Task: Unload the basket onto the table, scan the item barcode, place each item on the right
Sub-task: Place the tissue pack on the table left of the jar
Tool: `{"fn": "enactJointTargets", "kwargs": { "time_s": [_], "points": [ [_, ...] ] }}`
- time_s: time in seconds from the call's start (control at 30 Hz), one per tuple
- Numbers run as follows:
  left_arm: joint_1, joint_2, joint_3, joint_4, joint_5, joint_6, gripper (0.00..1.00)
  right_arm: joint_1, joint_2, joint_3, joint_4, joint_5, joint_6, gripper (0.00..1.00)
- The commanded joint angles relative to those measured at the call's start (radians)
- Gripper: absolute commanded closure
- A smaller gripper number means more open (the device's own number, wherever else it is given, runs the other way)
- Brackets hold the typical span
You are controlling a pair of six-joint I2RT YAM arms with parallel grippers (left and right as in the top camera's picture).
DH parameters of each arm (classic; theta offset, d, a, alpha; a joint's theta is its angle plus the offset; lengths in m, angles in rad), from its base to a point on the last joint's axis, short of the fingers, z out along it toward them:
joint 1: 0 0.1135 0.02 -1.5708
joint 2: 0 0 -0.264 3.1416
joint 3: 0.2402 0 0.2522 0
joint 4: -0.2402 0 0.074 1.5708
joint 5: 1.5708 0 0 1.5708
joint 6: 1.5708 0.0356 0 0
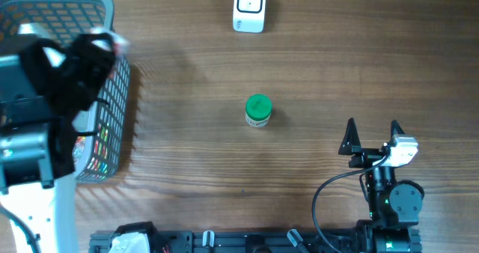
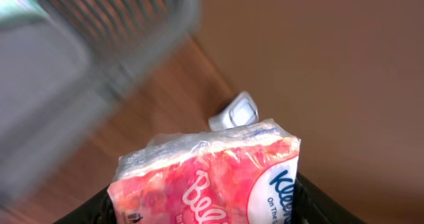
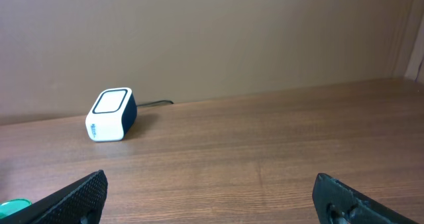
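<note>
A pink-and-red Kleenex tissue pack (image 2: 212, 177) in clear wrap is the item, and it fills the lower part of the left wrist view. My left gripper (image 2: 205, 214) holds it, with a black finger on each side. From overhead, that gripper (image 1: 90, 55) hangs over the basket's right rim. The white barcode scanner (image 1: 249, 7) stands at the table's far edge, and it shows beyond the pack (image 2: 233, 112) and in the right wrist view (image 3: 110, 114). My right gripper (image 1: 372, 137) rests open near the front right, nothing between its fingers (image 3: 218, 197).
A grey plastic basket (image 1: 112, 103) holding other packets stands at the left edge, blurred in the left wrist view (image 2: 79, 65). A small green-capped bottle (image 1: 258, 110) stands mid-table between the arms.
</note>
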Motion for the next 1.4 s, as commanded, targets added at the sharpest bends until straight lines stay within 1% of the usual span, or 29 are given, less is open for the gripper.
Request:
{"fn": "enactJointTargets", "kwargs": {
  "time_s": [0.0,0.17,0.27,0.3,0.37,0.43,0.5,0.7,0.77,0.83,0.93,1.0,1.17,1.27,1.37],
  "points": [
    [-0.202,0.053,0.001,-0.05,-0.011,-0.002,0.39,0.005,-0.005,-0.001,0.003,-0.016,-0.014,0.0],
    [-0.395,0.207,0.001,-0.114,-0.134,-0.002,0.39,0.005,-0.005,-0.001,0.003,-0.016,-0.014,0.0],
    [-0.465,0.322,0.001,-0.158,-0.202,-0.002,0.39,0.005,-0.005,-0.001,0.003,-0.016,-0.014,0.01],
    [-0.478,0.374,0.001,-0.182,-0.225,-0.002,0.39,0.005,-0.005,-0.001,0.003,-0.016,-0.014,0.0],
    [-0.481,0.483,0.0,-0.216,-0.22,-0.002,0.39,0.005,-0.005,-0.001,0.003,-0.016,-0.014,0.01],
    [-0.481,0.535,-0.001,-0.219,-0.208,-0.005,0.39,0.005,-0.005,-0.001,0.003,-0.016,-0.014,0.0],
    [-0.481,0.602,-0.001,-0.214,-0.174,-0.074,0.39,0.005,-0.005,-0.001,0.004,-0.016,-0.014,0.0],
    [-0.51,0.719,-0.002,-0.199,-0.175,-0.192,0.39,0.005,-0.005,-0.001,0.003,-0.016,-0.014,0.0],
    [-0.536,0.751,-0.002,-0.172,-0.175,-0.194,0.39,0.005,-0.005,-0.001,0.003,-0.016,-0.014,0.0],
    [-0.56,0.782,-0.002,-0.15,-0.175,-0.221,0.39,0.005,-0.005,-0.001,0.004,-0.016,-0.014,0.0],
    [-0.59,0.83,-0.002,-0.14,-0.179,-0.26,0.39,0.005,-0.005,-0.001,0.003,-0.016,-0.014,0.0],
    [-0.599,0.852,-0.003,-0.138,-0.18,-0.264,0.39,0.005,-0.005,-0.001,0.003,-0.016,-0.014,0.0],
    [-0.6,0.87,-0.003,-0.143,-0.179,-0.259,0.31,0.005,-0.005,-0.001,0.004,-0.016,-0.014,0.0],
    [-0.6,0.869,-0.003,-0.148,-0.179,-0.259,0.23,0.005,-0.005,-0.001,0.003,-0.016,-0.014,0.0],
    [-0.591,0.861,0.001,-0.148,-0.18,-0.243,0.0,0.005,-0.005,-0.001,0.003,-0.016,-0.014,0.0]
  ]
}}
